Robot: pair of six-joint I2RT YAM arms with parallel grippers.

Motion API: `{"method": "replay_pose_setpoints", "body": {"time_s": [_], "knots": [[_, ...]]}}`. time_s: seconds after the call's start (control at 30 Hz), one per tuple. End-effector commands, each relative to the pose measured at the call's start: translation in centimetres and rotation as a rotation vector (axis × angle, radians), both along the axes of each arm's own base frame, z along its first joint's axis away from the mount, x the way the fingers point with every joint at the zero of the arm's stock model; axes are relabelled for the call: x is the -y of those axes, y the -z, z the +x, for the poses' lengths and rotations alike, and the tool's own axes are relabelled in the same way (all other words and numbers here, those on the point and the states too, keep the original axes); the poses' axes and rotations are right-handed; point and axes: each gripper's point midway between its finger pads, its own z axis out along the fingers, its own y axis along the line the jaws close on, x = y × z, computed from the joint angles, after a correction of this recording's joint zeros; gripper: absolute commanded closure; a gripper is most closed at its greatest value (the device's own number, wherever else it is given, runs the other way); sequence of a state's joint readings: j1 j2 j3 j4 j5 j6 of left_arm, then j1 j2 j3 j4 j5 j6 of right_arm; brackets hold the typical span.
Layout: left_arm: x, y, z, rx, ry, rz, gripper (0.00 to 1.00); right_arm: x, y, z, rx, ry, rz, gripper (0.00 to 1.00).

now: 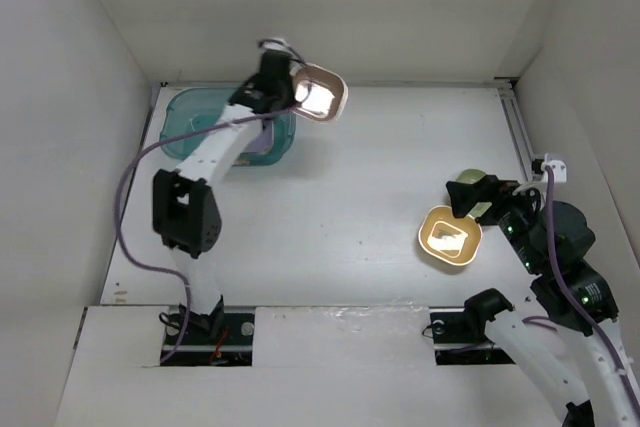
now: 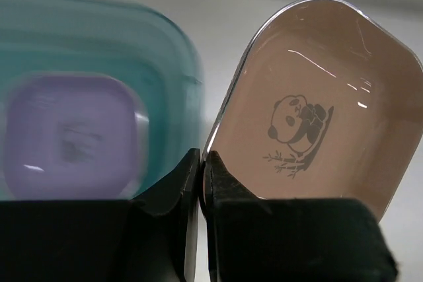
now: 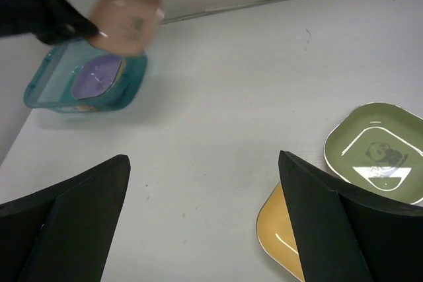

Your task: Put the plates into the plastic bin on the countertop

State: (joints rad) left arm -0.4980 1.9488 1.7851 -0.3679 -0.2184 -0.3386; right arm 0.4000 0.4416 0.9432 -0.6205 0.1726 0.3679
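My left gripper (image 1: 290,87) (image 2: 201,163) is shut on the rim of a brown plate (image 1: 320,94) (image 2: 317,104) with a panda print, held in the air just right of the teal plastic bin (image 1: 185,119) (image 2: 165,64). A purple plate (image 2: 73,133) lies inside the bin. The bin (image 3: 46,87) and brown plate (image 3: 127,16) also show in the right wrist view. My right gripper (image 3: 201,216) is open and empty above the countertop (image 1: 380,167), beside a yellow-orange plate (image 1: 450,237) (image 3: 277,236) and a light green plate (image 1: 468,181) (image 3: 377,150).
White walls enclose the countertop on the left, back and right. A rail (image 1: 522,132) runs along the right edge. A purple cable (image 1: 125,197) hangs from the left arm.
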Motion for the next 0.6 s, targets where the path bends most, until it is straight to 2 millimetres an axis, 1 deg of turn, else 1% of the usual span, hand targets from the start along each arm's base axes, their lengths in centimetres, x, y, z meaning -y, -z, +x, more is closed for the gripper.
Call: {"method": "replay_pose_setpoints", "body": {"time_s": [0.0,0.03,0.07,0.1,0.17,0.2,0.23,0.27,0.3,0.33,0.37,0.4,0.57], "knots": [[-8.7,-7.0,1.8,0.164,-0.112,-0.020,1.00,-0.5,-0.2,0.6,0.027,-0.019,0.001,0.00],[-10.5,-6.8,1.9,0.162,-0.151,-0.010,1.00,-0.6,-0.7,0.4,0.047,-0.028,0.010,0.00],[-11.9,-6.4,2.2,0.159,-0.172,0.004,1.00,-0.9,-0.2,0.5,0.037,-0.039,0.007,0.00],[-14.6,-4.8,2.2,0.125,-0.220,0.021,1.00,-0.9,-0.4,0.5,0.046,-0.039,0.011,0.00],[-16.6,-3.9,2.7,0.122,-0.256,0.018,1.00,-1.1,-0.4,0.4,0.045,-0.051,0.012,0.00],[-18.6,-2.3,2.7,0.094,-0.286,0.037,1.00,-1.1,-0.4,0.4,0.045,-0.051,0.012,0.00],[-19.6,-2.2,2.9,0.102,-0.311,0.041,1.00,-1.3,-0.4,0.4,0.047,-0.069,0.005,0.00],[-20.4,-1.5,3.1,0.089,-0.326,0.046,1.00,-1.3,-0.4,0.3,0.047,-0.069,0.004,0.00],[-21.8,0.0,3.1,0.059,-0.364,0.053,1.00,-1.7,-0.6,-0.1,0.057,-0.096,0.011,0.00],[-22.0,0.4,3.2,0.052,-0.382,0.053,1.00,-1.8,-0.9,-0.1,0.065,-0.105,0.014,0.00],[-22.8,0.6,3.0,0.043,-0.403,0.064,1.00,-1.8,-0.9,-0.1,0.065,-0.105,0.014,0.00],[-23.0,1.3,3.1,0.030,-0.410,0.074,1.00,-2.0,-0.9,-0.2,0.065,-0.116,0.015,0.00],[-23.8,1.4,2.8,0.031,-0.479,0.080,1.00,-2.0,-0.9,-0.1,0.068,-0.117,0.005,0.00]]}}
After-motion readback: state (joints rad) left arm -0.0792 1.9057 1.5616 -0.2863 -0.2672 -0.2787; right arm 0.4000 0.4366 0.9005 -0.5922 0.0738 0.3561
